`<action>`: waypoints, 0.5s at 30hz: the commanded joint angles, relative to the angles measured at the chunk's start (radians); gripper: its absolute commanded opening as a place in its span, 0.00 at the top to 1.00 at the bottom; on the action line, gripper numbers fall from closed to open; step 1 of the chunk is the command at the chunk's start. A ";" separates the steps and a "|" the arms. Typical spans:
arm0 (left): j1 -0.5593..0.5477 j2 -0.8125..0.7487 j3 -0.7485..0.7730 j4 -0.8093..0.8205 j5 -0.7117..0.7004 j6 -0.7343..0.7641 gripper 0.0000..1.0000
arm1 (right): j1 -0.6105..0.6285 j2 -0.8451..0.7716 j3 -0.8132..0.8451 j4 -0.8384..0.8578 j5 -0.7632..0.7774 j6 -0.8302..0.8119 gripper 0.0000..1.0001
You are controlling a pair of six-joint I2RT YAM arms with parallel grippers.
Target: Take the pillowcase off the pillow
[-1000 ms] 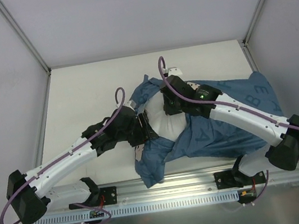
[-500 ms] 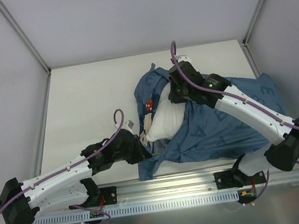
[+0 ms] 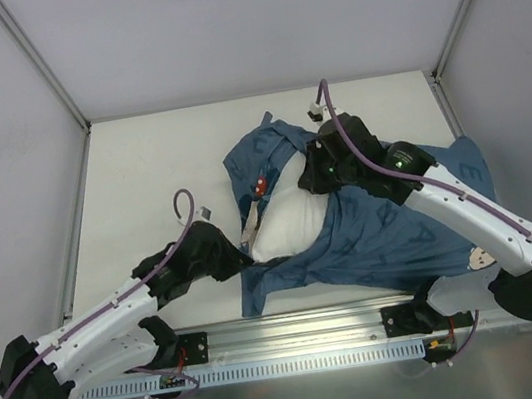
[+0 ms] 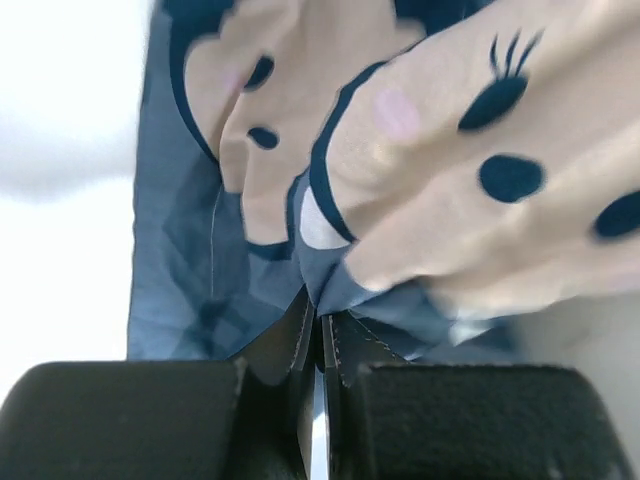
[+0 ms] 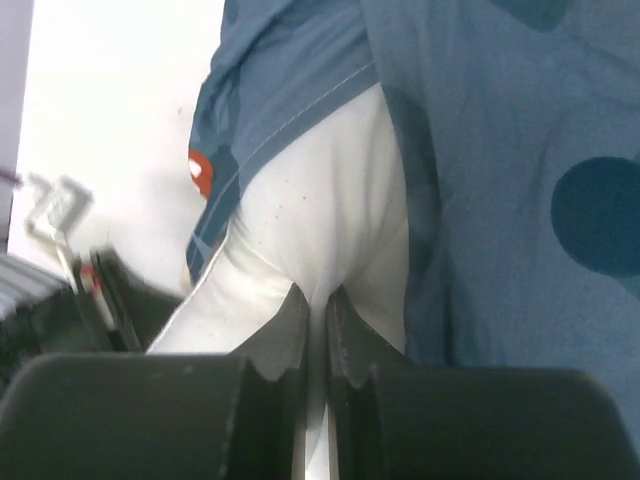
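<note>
The blue printed pillowcase [image 3: 384, 241] lies crumpled across the right half of the table, its open mouth to the left. The white pillow [image 3: 289, 218] bulges out of that mouth. My left gripper [image 3: 238, 261] is shut on the pillowcase's near-left hem; in the left wrist view the blue cloth [image 4: 190, 260] is pinched between the fingers [image 4: 345, 345]. My right gripper [image 3: 311, 178] is shut on a fold of the pillow's white fabric [image 5: 330, 230], with the blue pillowcase [image 5: 520, 200] beside it.
The bare table [image 3: 151, 177] lies left and behind the bedding. Metal frame posts [image 3: 36, 59] stand at the back corners. A metal rail [image 3: 298, 336] runs along the near edge.
My left gripper has closed on the pillowcase hem. My right gripper has risen a little with the pillow. More white pillow shows.
</note>
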 commanded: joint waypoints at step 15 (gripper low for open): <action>0.282 0.125 0.421 -0.133 0.208 0.531 0.18 | 0.135 -0.194 -0.242 0.000 -0.139 -0.086 0.99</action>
